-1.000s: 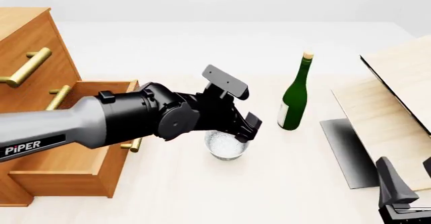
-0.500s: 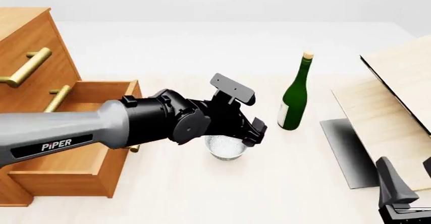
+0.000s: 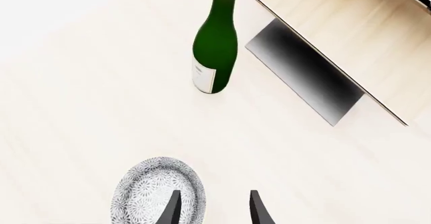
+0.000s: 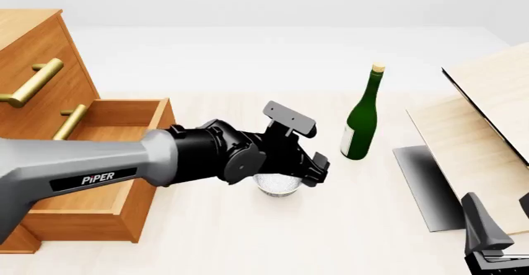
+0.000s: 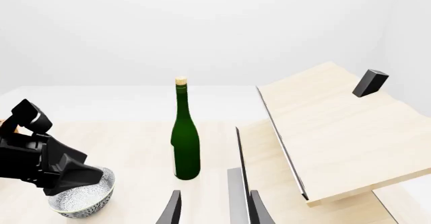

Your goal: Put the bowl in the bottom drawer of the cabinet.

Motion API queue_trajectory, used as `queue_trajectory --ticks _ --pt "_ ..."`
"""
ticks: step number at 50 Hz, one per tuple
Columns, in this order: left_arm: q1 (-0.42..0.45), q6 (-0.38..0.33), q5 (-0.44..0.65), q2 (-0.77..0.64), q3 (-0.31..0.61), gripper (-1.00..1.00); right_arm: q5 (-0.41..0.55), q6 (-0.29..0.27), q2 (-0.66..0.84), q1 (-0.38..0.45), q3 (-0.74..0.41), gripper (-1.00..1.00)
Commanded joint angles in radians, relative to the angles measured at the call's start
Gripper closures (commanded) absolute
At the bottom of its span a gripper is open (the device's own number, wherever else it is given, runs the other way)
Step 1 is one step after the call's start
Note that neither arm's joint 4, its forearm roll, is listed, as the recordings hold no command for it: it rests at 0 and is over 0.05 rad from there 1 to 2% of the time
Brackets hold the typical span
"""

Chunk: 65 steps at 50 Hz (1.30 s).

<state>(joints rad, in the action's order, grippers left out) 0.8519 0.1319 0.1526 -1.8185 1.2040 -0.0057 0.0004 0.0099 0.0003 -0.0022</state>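
The small speckled bowl (image 4: 278, 186) stands on the table right of the cabinet (image 4: 33, 58). The bottom drawer (image 4: 91, 182) is pulled out, its inside showing. My left gripper (image 4: 310, 170) is low over the bowl's right side and open. In the left wrist view one finger (image 3: 172, 210) is over the inside of the bowl (image 3: 157, 193) and the other lies outside the rim. My right gripper (image 4: 498, 216) waits open and empty at the near right, looking toward the bowl (image 5: 82, 198).
A green bottle (image 4: 360, 117) stands upright just right of and behind the bowl. Pale wood boards (image 4: 487, 120) lean at the right over a dark grey plate (image 4: 422, 185). Two upper drawer fronts with brass handles (image 4: 33, 82) are closed.
My left arm has moved down and a little right, bringing its gripper lower onto the bowl's right rim. Bowl, bottle and right arm have not moved.
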Motion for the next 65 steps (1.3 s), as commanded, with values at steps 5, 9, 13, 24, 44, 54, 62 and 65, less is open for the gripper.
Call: queue_trajectory --ticks 5,9,13,24,44,54,62,65 --pt "-0.024 0.009 -0.008 -0.044 0.003 -1.0 0.0 0.0 0.0 0.0 0.0 -1.0" --pt "-0.027 0.007 -0.007 -0.055 0.011 -1.0 0.0 0.0 0.0 0.0 0.0 -1.0" --pt "-0.031 0.009 -0.009 -0.064 0.012 -1.0 0.0 0.0 0.0 0.0 0.0 -1.0" --pt "-0.029 0.031 -0.04 -0.082 -0.001 -1.0 0.0 0.0 0.001 0.001 0.0 -1.0" --pt "-0.032 0.06 -0.084 -0.112 -0.02 -1.0 0.0 0.0 0.0 0.0 0.0 -1.0" --pt "-0.032 0.065 -0.086 -0.127 -0.014 -1.0 0.0 0.0 0.0 0.0 0.0 -1.0" --pt "-0.031 0.073 -0.09 -0.135 -0.011 -1.0 0.0 0.0 0.0 0.0 0.0 -1.0" --pt "-0.025 0.08 -0.097 -0.141 -0.013 -1.0 0.0 0.0 0.0 0.0 0.0 -1.0"
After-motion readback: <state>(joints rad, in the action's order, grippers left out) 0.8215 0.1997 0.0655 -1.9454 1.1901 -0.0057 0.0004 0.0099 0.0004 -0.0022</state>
